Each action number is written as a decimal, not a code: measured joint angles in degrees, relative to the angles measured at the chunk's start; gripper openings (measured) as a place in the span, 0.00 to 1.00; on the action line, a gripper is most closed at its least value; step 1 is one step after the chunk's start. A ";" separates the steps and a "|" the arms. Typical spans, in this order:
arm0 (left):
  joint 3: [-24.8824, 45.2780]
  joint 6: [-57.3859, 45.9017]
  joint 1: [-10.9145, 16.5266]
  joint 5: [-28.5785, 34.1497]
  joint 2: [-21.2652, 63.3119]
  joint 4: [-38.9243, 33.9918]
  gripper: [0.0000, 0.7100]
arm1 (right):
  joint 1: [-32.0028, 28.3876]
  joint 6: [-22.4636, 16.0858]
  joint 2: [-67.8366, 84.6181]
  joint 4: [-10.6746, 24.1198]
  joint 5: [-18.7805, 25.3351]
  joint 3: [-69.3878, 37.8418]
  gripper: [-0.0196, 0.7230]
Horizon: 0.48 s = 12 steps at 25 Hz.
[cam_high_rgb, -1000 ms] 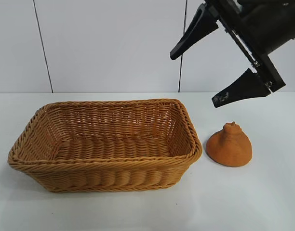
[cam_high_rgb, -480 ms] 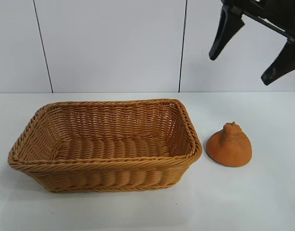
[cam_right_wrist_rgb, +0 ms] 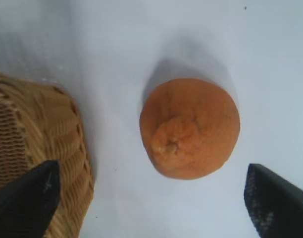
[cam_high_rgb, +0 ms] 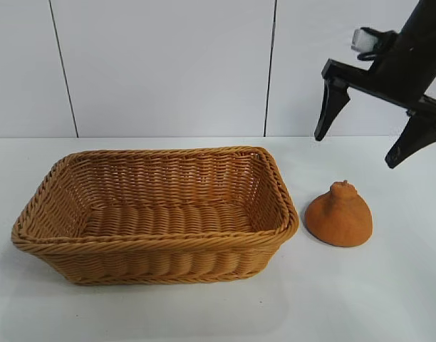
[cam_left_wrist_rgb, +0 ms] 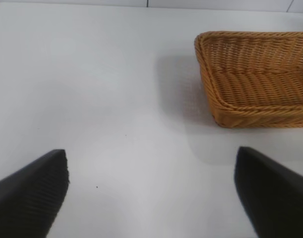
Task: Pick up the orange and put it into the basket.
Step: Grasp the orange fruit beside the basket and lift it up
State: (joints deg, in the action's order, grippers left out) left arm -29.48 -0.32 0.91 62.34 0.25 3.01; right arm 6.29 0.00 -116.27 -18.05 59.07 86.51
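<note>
The basket (cam_high_rgb: 155,212) stands nearest on the white tabletop (cam_high_rgb: 360,299), and the orange (cam_high_rgb: 339,216) sits just beside its right end, knob up, apart from it. Above and behind the orange hangs the right hand (cam_high_rgb: 357,147), fingers spread wide and gripping nothing. The left hand (cam_left_wrist_rgb: 151,191) is also spread open over bare tabletop; no writing is seen.

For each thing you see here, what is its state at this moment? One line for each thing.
orange: on the table, knob up, beside the basket, not held.
basket: upright on the table, nothing inside.
right gripper: open, pointing down, above the orange, not touching it.
left gripper: open, above bare table, away from the basket.
</note>
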 joint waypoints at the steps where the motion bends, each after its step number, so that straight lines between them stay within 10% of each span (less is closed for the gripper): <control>1: 0.00 0.00 0.00 0.00 0.00 0.00 0.91 | 0.00 0.00 -1.31 0.02 0.06 0.24 0.96; 12: 0.00 0.00 0.00 0.00 0.00 0.00 0.91 | 0.00 -0.46 -9.52 0.70 -0.57 0.42 0.96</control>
State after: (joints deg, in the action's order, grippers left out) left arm -29.48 -0.32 0.91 62.34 0.25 3.01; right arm 6.29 -0.46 -125.79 -17.35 58.50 86.93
